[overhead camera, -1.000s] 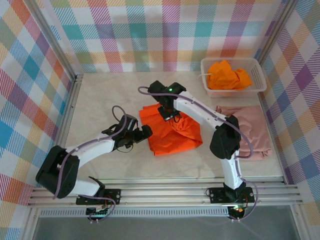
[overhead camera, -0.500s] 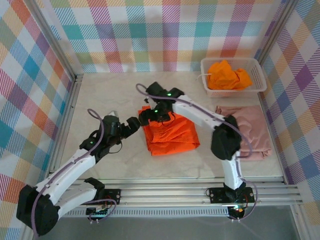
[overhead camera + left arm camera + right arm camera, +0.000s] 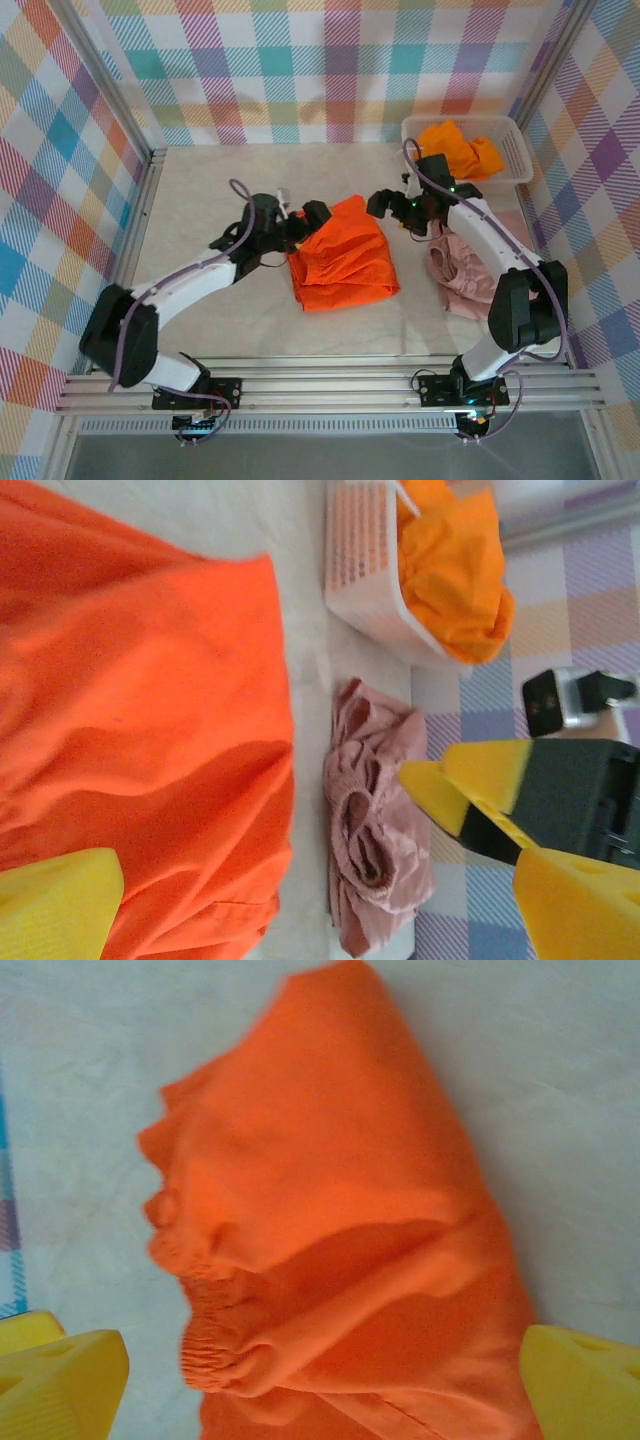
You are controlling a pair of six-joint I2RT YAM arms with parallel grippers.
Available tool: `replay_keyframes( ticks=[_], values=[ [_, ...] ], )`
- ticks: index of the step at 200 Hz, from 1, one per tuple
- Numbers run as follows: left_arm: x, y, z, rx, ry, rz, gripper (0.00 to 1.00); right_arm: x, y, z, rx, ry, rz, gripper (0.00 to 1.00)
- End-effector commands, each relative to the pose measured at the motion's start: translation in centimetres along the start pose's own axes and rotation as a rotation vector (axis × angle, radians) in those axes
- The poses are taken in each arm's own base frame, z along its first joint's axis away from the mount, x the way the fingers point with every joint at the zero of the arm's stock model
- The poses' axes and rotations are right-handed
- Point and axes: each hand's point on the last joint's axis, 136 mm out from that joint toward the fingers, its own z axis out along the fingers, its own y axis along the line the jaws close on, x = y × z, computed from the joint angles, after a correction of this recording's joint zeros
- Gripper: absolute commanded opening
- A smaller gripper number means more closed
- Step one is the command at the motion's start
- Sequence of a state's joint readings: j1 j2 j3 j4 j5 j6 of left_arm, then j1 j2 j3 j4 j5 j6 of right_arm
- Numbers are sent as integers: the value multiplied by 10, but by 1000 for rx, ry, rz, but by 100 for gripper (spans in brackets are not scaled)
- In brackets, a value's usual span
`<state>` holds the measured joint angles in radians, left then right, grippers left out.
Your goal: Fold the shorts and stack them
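White mesh basket (image 3: 500, 179) at back right holds crumpled yellow-orange shorts (image 3: 460, 150).

The right arm (image 3: 487, 230) hides part of the pink shorts (image 3: 462, 286); the orange shorts (image 3: 340, 1250) run off the right wrist view's bottom edge.

A back wall (image 3: 340, 80) of pastel plaid cloth closes the far side, with matching plaid on the left wall (image 3: 50, 200) and right wall (image 3: 600, 200). Slanted aluminium posts (image 3: 110, 85) mark the far corners. The pale, marbled tabletop (image 3: 200, 190) is evenly lit. Aluminium rails (image 3: 330, 385) line its near edge, with grey floor (image 3: 350, 440) beyond.
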<state>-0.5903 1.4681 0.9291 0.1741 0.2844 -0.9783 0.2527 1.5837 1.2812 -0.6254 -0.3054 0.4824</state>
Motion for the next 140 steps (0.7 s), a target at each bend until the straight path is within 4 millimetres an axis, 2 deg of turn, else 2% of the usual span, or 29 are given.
replay_keyframes(
  ticks=[1,21,37,58,76,120,140],
  values=[
    [16,-19,25,107,64,-40,100,-5,-4,-22,-49,-45,0,99],
    [35,5,44,44,102,-34,100,-7,-15,-25,-62,-37,26,100],
    [46,35,51,-34,119,-37,100,-9,-16,-22,-83,-23,18,100],
    [59,70,50,-117,138,-30,100,-9,-21,-9,-82,26,-19,100],
    [71,97,41,-183,161,-22,100,-7,-24,5,-92,83,-41,99],
    [80,124,15,-278,227,58,100,3,-19,36,-175,187,-64,100],
    [81,132,8,-289,259,70,100,18,-14,55,-180,248,-95,100]
  ],
)
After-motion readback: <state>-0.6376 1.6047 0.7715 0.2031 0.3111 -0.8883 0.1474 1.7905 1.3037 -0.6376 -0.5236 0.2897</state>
